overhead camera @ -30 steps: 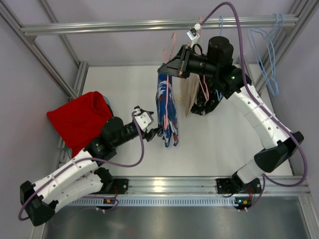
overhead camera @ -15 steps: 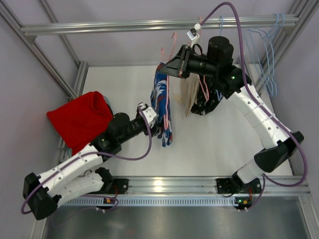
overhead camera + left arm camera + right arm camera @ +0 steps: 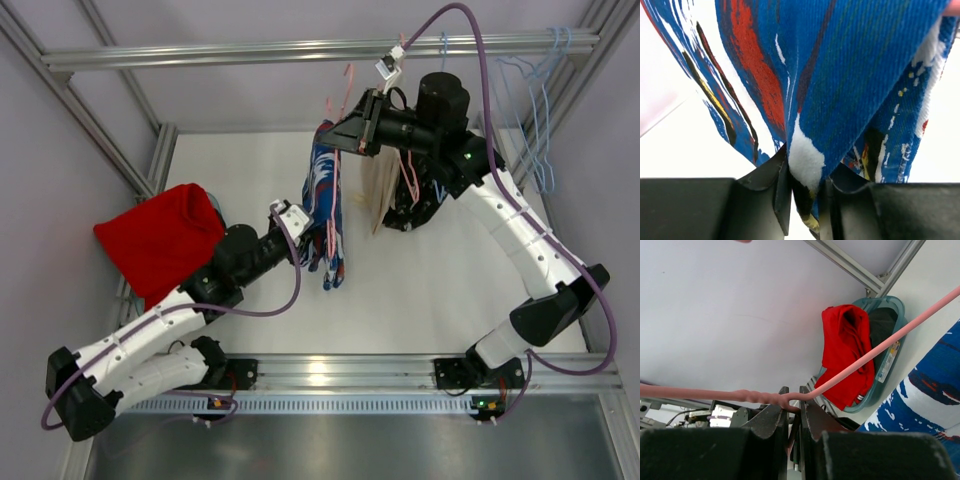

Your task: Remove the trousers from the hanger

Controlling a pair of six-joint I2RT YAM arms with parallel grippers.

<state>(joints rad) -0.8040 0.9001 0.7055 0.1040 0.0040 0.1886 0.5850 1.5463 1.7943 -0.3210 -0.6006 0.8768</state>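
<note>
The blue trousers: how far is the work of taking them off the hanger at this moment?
Done: both grips look set. The right fingers are shut on the pink hanger, the left fingers on the lower part of the blue trousers. In hand: drawing them off. Left: they hang on the hanger, not yet free; the beige trousers beside them look untouched.

The white counter carries a teal basket at its left edge, near the corner of the frame. A red cloth is heaped in the basket and spills over its rim. At the far right, a dark patterned cloth hangs from the rail.
</note>
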